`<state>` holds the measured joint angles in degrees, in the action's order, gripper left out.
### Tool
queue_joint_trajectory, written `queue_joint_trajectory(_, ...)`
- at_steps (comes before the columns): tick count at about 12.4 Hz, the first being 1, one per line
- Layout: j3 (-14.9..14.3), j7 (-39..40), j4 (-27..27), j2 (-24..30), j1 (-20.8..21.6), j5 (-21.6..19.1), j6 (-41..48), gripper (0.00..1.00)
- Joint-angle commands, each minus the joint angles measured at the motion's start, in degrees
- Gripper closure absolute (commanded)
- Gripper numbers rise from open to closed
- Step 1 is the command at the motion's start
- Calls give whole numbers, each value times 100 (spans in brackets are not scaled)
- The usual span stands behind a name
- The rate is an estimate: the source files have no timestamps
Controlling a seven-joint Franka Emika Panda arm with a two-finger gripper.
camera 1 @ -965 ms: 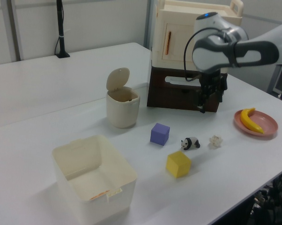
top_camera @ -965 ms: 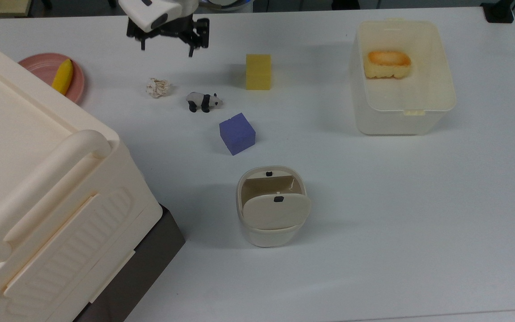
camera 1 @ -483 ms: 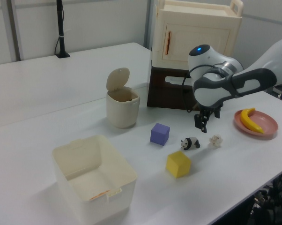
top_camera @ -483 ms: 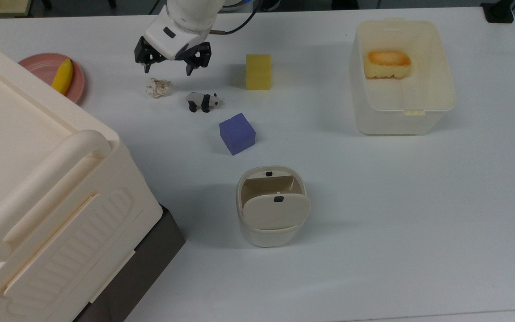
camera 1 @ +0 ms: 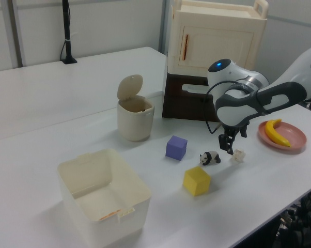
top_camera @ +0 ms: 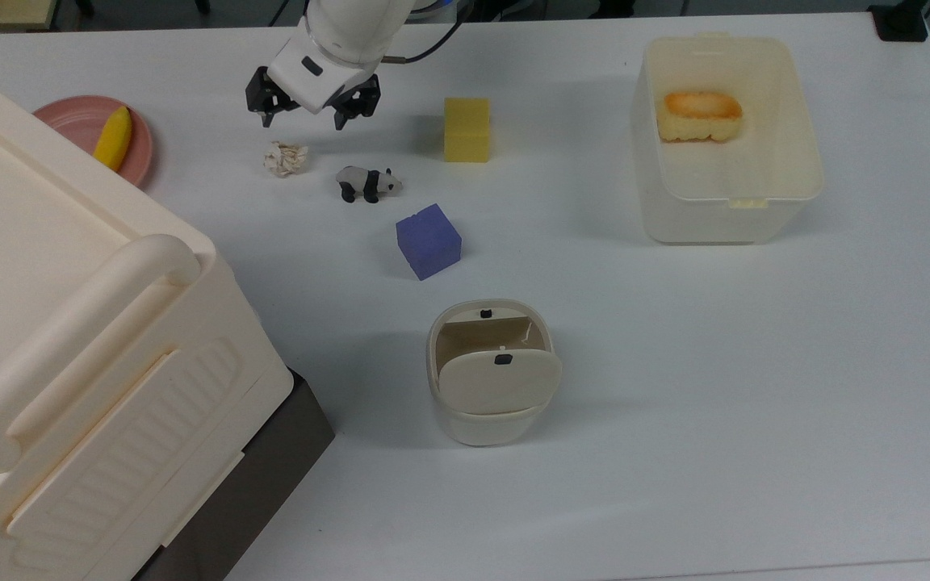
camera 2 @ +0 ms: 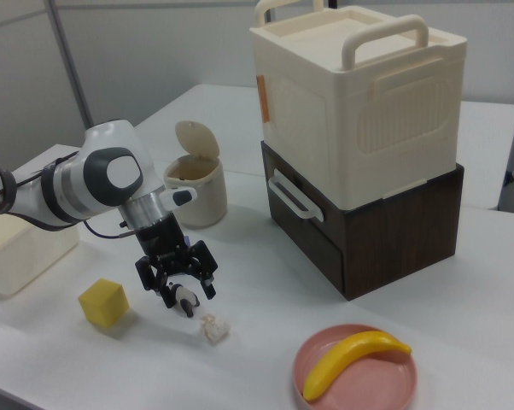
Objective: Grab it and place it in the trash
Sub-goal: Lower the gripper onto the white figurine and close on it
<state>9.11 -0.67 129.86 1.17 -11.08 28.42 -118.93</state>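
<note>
Off-white paper ball, crumpled, lying free on the white table, just beside a toy panda on the top view's left and near a pink plate holding a banana. Black gripper on the white arm, fingers spread and empty, poised just above the ball without touching it. Cream bin, flap lid tipped up, standing well apart past a purple cube; yellow block, clear tub and large cream box also on the table.
</note>
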Motion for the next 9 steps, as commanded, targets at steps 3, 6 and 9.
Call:
queue_joint_trajectory(3,-14,5,110,-405,-280,330,-690,0)
queue_joint_trajectory(6,-23,-30,-84,-740,-412,656,-1026,0)
queue_joint_trajectory(9,-23,-30,-75,-803,-439,665,-1097,0)
